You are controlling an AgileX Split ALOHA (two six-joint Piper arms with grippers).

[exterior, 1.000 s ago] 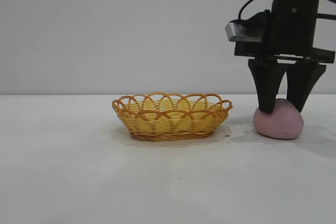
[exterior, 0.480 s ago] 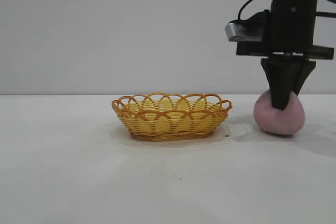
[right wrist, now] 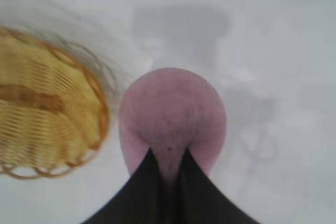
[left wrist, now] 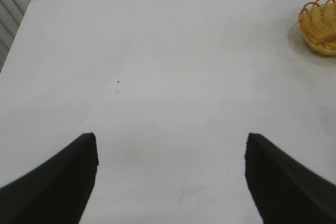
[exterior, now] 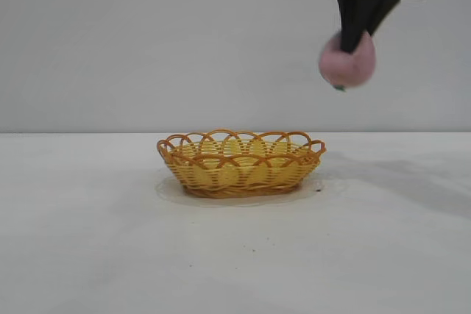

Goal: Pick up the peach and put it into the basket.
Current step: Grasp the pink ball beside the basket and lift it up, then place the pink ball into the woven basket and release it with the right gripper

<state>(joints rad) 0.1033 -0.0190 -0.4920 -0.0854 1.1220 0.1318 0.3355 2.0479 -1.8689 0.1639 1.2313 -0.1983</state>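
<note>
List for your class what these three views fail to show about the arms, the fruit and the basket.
- Exterior view: the top edge cuts off the right arm above its claw; the left arm is absent.
- Right wrist view: the fingers cover part of the peach; the basket is blurred and cropped.
- Left wrist view: the left claw shows its fingertips only; the basket is cut by the edge.

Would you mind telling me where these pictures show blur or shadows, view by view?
Right wrist view: the basket is smeared, most along its rim, while the peach in the right gripper stays fairly crisp, with soft shadows on the table. Exterior view: the right gripper and the peach are blurred, the basket sharp, with faint shadow beside it. Left wrist view: evenly lit, the left gripper dark at the edge.
</note>
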